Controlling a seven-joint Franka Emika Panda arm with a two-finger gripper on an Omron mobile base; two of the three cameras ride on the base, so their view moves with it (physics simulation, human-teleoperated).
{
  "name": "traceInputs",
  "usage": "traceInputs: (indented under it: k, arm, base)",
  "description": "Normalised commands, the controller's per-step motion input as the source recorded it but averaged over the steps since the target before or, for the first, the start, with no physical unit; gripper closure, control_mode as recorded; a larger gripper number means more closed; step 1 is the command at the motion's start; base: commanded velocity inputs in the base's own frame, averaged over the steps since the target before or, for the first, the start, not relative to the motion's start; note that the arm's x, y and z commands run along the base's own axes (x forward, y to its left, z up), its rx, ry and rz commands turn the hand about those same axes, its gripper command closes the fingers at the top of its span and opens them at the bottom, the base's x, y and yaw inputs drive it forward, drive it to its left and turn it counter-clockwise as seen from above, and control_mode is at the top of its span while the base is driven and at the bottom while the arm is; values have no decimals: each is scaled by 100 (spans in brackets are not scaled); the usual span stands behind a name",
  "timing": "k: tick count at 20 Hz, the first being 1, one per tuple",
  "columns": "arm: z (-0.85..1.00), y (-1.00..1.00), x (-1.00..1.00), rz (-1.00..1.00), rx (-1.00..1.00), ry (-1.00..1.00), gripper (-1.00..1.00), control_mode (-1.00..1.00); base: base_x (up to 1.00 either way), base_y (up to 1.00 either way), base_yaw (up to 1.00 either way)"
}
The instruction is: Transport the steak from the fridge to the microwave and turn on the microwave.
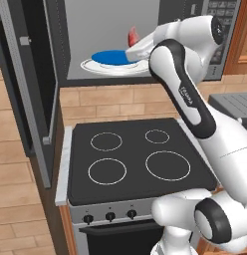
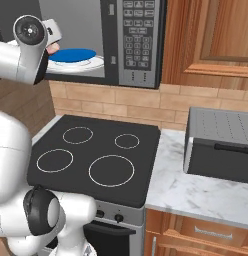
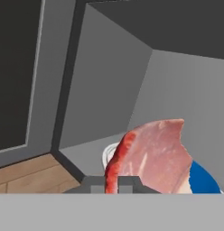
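Two fingers (image 3: 112,182) pinch the steak (image 3: 154,155) by its edge, its long axis upright, inside the microwave (image 3: 132,81)

I see the steak (image 3: 154,155) as raw, marbled meat, the microwave (image 2: 136,45) matt grey metal, the counter (image 2: 196,195) polished marble.

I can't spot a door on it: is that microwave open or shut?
Open. The microwave shows its bare grey inside and a blue plate; its door hangs swung out to the left.
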Motion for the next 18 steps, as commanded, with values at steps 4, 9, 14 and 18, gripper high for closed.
traceInputs:
  k: [4, 9, 14, 18]
  arm:
    - [-5, 4, 31, -2, -7, 0, 100, -100]
    - [-8, 8, 31, -3, -8, 0, 100, -100]
    - [-1, 6, 31, -5, -2, 0, 100, -100]
    - [0, 4, 33, -5, 0, 0, 100, -100]
  base:
    - [0, 0, 0]
    - [0, 0, 0]
    - [0, 0, 0]
    - [0, 0, 0]
